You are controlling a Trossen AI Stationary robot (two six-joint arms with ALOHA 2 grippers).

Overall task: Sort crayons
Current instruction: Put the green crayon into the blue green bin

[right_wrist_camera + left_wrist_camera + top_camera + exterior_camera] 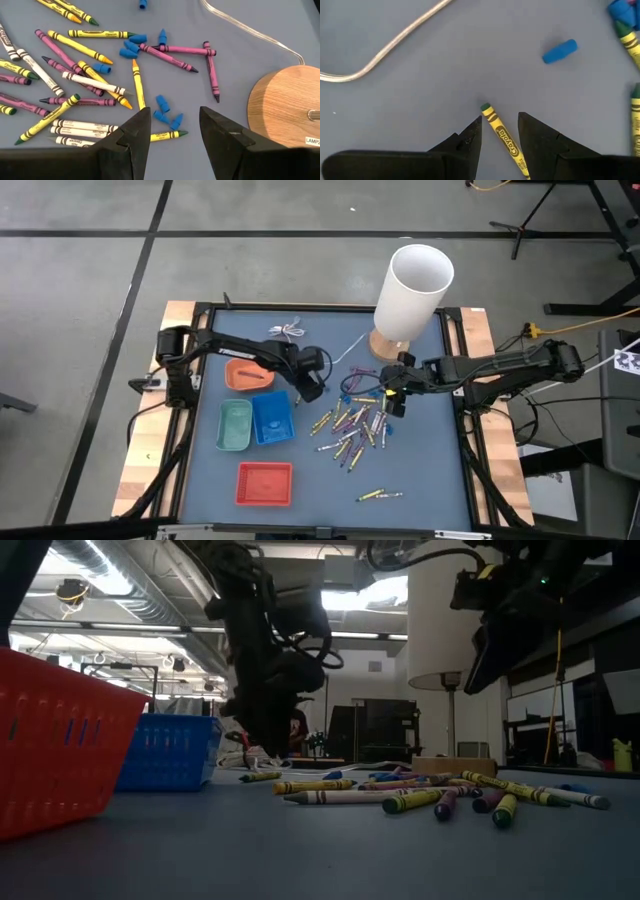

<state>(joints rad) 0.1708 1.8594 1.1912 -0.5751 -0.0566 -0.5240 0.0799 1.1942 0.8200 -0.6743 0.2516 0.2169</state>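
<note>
The left gripper [500, 132], fingers parted, straddles a yellow-wrapped green-tipped crayon [504, 141] lying flat on the blue-grey table [445, 70]. Likely light, rigid, snappable and prone to rolling; grip mid-wrapper. The right gripper [175, 125] hovers unclenched over scattered crayons [75, 80].

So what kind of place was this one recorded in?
Probably a robotics lab or workshop, not a home: bare concrete floor around the table, exposed ceiling ducts with strip lights, and equipment stands beyond the scattered crayons.
</note>
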